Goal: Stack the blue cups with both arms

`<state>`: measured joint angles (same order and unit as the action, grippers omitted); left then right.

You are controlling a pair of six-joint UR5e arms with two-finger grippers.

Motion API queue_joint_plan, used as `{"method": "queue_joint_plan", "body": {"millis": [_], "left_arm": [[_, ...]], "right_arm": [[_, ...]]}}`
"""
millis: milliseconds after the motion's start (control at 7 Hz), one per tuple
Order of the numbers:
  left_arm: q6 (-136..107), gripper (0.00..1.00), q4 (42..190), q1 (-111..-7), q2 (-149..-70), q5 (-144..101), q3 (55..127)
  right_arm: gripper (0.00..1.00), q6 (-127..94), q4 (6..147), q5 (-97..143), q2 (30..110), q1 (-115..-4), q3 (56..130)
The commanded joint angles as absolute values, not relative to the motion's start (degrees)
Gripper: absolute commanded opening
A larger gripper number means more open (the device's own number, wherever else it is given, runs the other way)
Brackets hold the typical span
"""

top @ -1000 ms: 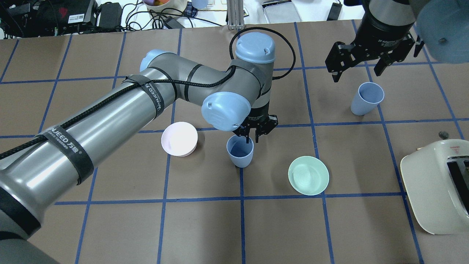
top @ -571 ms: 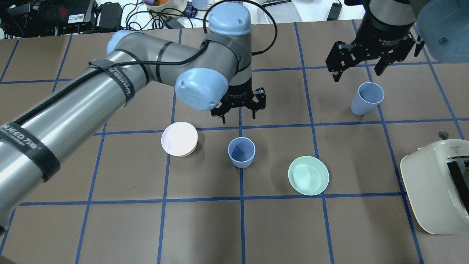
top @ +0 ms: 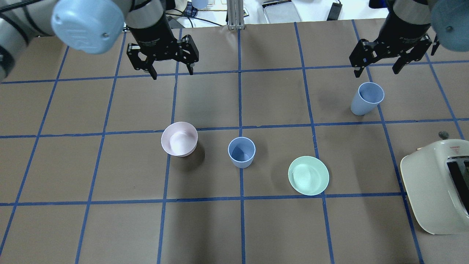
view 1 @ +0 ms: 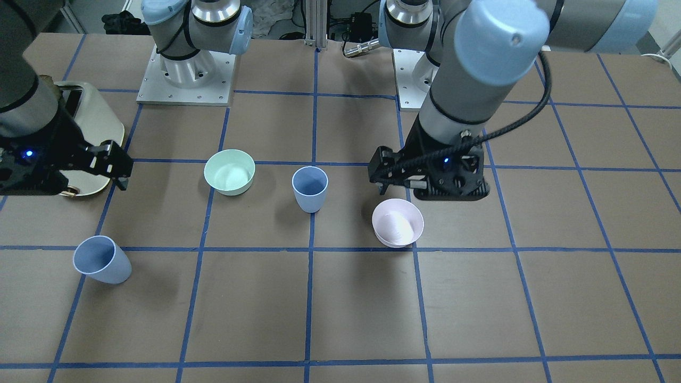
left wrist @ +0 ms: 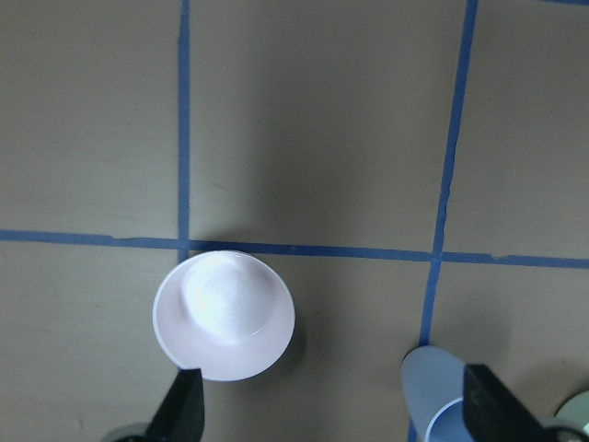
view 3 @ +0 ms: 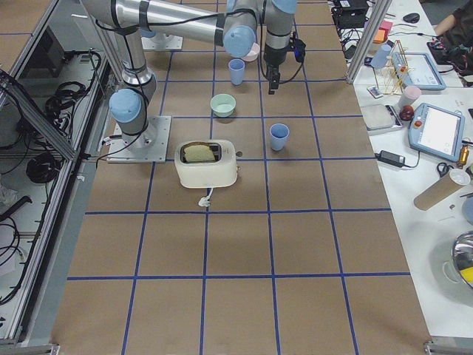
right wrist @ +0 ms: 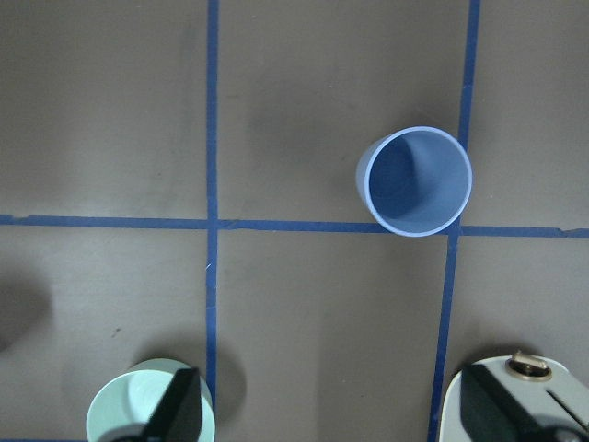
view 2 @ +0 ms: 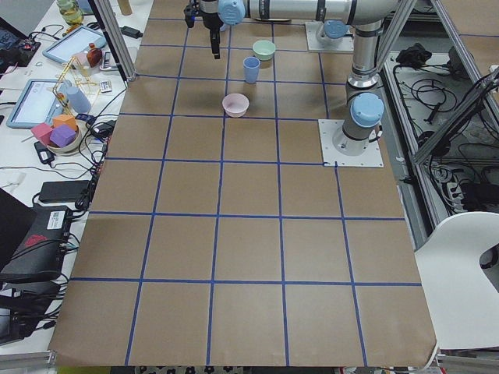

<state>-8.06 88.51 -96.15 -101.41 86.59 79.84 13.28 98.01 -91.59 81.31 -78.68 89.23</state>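
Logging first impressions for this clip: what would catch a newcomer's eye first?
Two blue cups stand apart, unstacked: the centre cup between the pink bowl and mint-green bowl, the other cup far right. The left gripper and right gripper hang open and empty above the table.

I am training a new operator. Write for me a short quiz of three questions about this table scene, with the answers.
1. True or false: the left gripper and the right gripper are both open and empty.
2. What stands between the pink bowl and the green bowl? A) the toaster B) a blue cup C) nothing
3. Fill in: the other blue cup stands nearest the ___ gripper.
Key: 1 true; 2 B; 3 right.
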Motion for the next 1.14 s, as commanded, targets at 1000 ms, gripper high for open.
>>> {"method": "queue_joint_plan", "body": {"millis": [1000], "left_arm": [[-5.98, 1.0, 88.05, -95.01, -88.51, 90.88, 86.49]], "right_arm": [[0.9, 16.35, 109.25, -91.14, 64.52, -70.75, 91.14]]}}
